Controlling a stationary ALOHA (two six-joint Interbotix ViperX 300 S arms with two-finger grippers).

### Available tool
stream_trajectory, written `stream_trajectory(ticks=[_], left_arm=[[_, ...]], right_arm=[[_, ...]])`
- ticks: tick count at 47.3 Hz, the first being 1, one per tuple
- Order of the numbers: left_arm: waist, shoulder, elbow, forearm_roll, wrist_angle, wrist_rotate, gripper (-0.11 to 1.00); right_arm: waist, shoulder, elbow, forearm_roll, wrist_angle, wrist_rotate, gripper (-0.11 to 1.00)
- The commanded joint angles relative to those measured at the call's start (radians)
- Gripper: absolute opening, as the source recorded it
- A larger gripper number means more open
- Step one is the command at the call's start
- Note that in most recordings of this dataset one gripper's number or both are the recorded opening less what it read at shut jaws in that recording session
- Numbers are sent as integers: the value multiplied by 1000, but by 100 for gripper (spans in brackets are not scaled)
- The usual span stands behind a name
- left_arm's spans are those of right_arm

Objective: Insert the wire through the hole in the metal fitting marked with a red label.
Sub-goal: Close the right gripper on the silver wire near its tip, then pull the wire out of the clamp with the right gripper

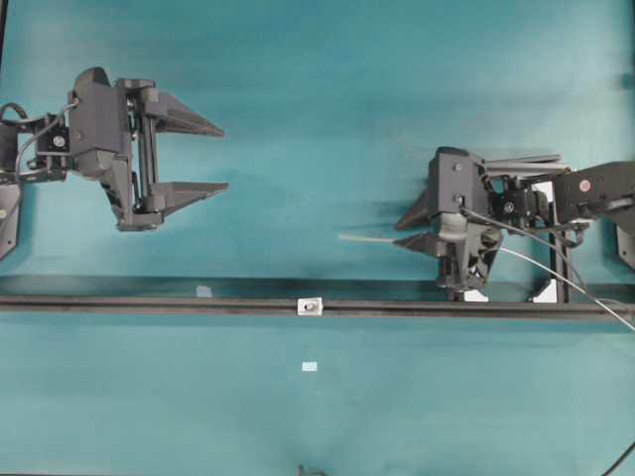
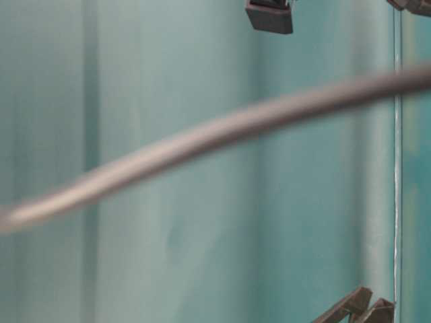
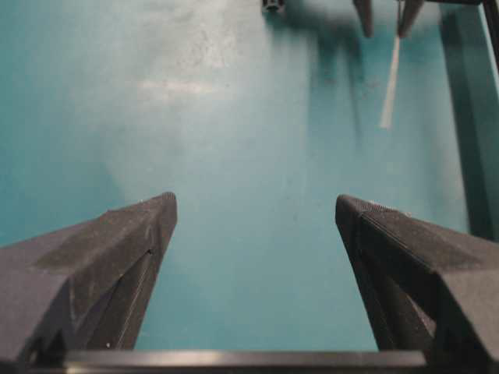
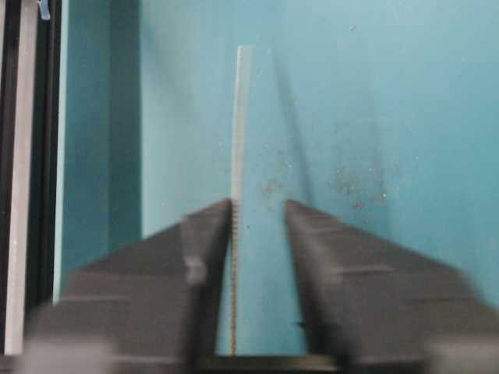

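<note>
The right tool (image 1: 415,230) has the wire (image 1: 369,238) beside one finger, not yet pinched, jaws part-open, pointing sideways; the fitting (image 1: 311,306) lies ahead, off-axis, on the rail (image 1: 149,302).

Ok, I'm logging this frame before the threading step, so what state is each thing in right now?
Left pincer: open, empty, above the table.
Right pincer: partly open; wire lies along one finger, not yet gripped.
Wire: pale strip sticking out past the fingertips, not yet at the fitting.
Fitting: on the black rail, hole unthreaded.
</note>
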State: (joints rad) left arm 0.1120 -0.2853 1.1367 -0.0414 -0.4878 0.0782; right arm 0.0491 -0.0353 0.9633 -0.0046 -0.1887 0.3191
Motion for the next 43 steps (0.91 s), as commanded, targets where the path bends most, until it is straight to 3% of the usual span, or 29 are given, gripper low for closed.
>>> stream_trajectory(ticks=[1, 4, 8, 43], left_arm=[[3, -5, -18, 3, -6, -2, 81], [3, -6, -18, 3, -6, -2, 81], [5, -6, -18, 3, -6, -2, 81], [6, -6, -18, 2, -6, -3, 81]], right_arm=[[2, -11, -17, -8, 6, -2, 20], [2, -11, -17, -20, 18, -2, 7], [2, -9, -20, -29, 29, -2, 0], [2, -34, -37, -46, 32, -2, -1]])
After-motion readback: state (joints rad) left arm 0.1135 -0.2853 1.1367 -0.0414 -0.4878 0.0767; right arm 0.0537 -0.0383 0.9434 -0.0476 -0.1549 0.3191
